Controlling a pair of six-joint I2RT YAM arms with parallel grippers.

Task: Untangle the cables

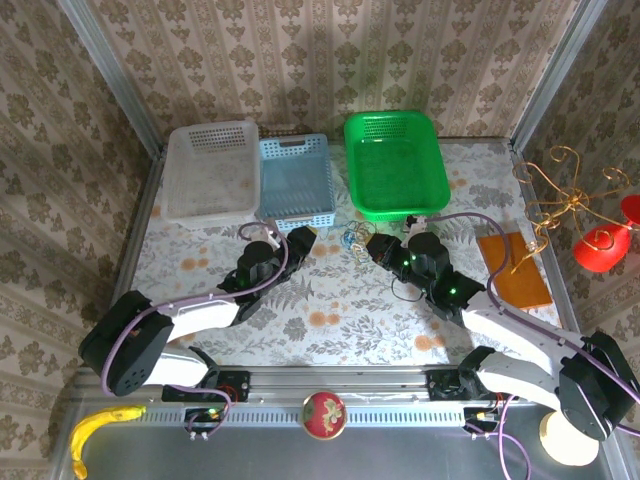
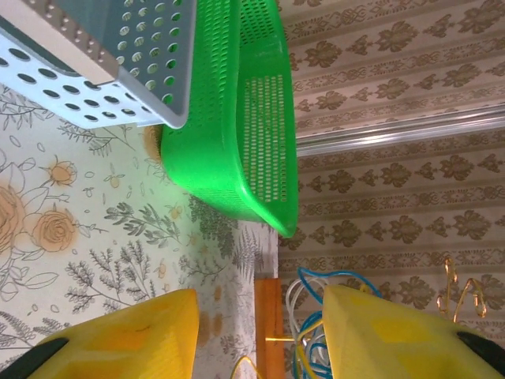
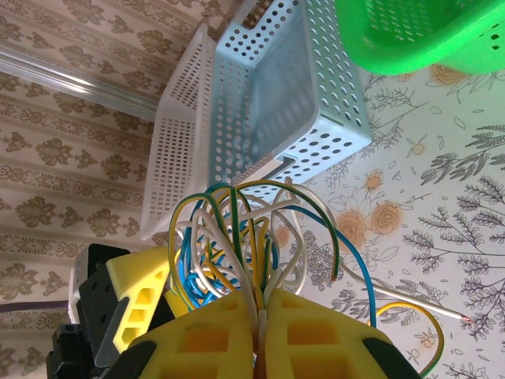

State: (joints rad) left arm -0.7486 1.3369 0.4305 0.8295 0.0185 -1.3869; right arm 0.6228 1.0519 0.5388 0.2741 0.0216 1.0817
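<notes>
The cables point(image 1: 350, 238) are a small tangle of yellow, blue, green and whitish wires held above the table between the two grippers. My right gripper point(image 3: 260, 316) is shut on the base of the bundle point(image 3: 237, 229), whose loops fan upward; a few loose ends trail to the right. My left gripper point(image 2: 260, 332) is open, with the blue and white loops point(image 2: 308, 332) beyond its fingertips, partly behind its right finger point(image 2: 379, 332). From above, the left gripper point(image 1: 305, 237) is just left of the tangle and the right gripper point(image 1: 368, 245) just right of it.
Three baskets line the back: white point(image 1: 212, 172), blue point(image 1: 296, 180), green point(image 1: 394, 162). An orange-brown mat point(image 1: 513, 268) lies at right, beside a gold wire stand with red ornaments point(image 1: 580, 215). A banana point(image 1: 95, 430) and a red ball point(image 1: 324, 414) rest at the near edge.
</notes>
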